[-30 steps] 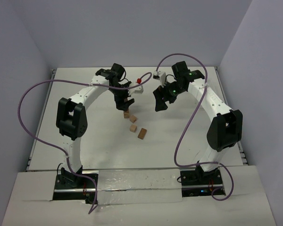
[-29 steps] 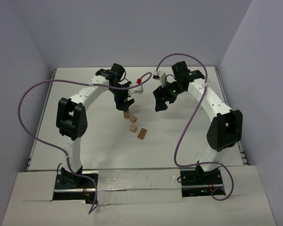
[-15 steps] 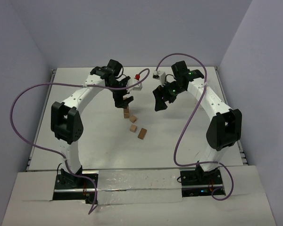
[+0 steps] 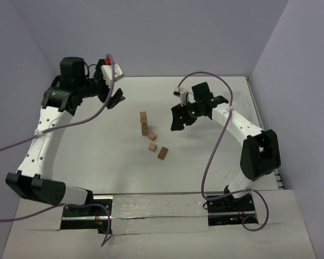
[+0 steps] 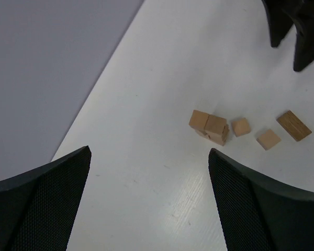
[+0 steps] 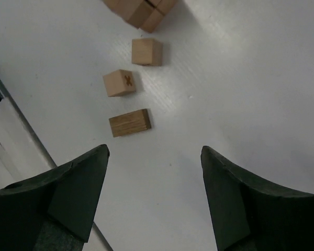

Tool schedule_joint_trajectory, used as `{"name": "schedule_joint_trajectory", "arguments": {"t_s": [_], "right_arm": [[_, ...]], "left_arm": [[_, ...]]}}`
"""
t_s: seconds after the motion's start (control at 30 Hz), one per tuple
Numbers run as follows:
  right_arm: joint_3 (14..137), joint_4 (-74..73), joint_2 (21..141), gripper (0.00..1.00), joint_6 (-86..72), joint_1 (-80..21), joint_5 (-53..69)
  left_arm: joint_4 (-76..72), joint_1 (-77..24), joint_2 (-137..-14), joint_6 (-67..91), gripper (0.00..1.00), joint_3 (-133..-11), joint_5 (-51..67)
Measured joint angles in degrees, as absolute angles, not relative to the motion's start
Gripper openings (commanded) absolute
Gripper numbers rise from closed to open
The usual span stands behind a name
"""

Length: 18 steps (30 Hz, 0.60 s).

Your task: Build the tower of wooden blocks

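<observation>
The tower (image 4: 144, 123) is a narrow column of tan wood blocks in the middle of the table; it also shows in the left wrist view (image 5: 209, 127) and at the top edge of the right wrist view (image 6: 141, 8). Three loose wood blocks lie in a line beside it (image 4: 152, 136) (image 4: 152, 147) (image 4: 162, 153), seen again from the right wrist (image 6: 146, 51) (image 6: 119, 82) (image 6: 129, 122). My left gripper (image 4: 114, 100) (image 5: 149, 157) hangs open and empty, high at the far left. My right gripper (image 4: 178, 121) (image 6: 154, 151) is open and empty, just right of the tower.
Purple cables (image 4: 213, 145) loop from both arms over the table. Grey walls (image 4: 151, 38) close in the table's far and side edges. A metal rail (image 6: 21, 125) runs along the table edge in the right wrist view.
My left arm has pulled up and away to the far left, leaving the tower standing. My right gripper has shifted slightly toward the tower and its jaws have narrowed a little.
</observation>
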<state>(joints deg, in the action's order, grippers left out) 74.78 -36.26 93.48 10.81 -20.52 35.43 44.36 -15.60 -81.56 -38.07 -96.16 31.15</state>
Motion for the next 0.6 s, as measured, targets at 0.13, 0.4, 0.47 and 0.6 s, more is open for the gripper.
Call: {"name": "schedule_joint_trajectory", "arguments": {"t_s": [0.13,0.4,0.47,0.6], "right_arm": [[68.74,-27.91,92.79,0.45,2.30,-24.81,32.34],[66.97,-15.92,96.81,0.44,-8.39,-28.54,28.29],[66.22,-13.63,98.61,0.47,-9.89,-28.73,27.19],[65.01,-10.87,101.15,0.61,-13.19,-29.59,25.00]], "left_arm": [[38.34,-8.01,-75.18,-29.67,0.99,-90.44,35.40],[35.14,1.60,-69.58,-20.10,0.99,-79.54,40.44],[35.34,3.47,-68.48,-19.23,0.99,-77.94,40.80],[35.35,5.25,-66.54,-18.16,0.99,-75.80,41.84]]}}
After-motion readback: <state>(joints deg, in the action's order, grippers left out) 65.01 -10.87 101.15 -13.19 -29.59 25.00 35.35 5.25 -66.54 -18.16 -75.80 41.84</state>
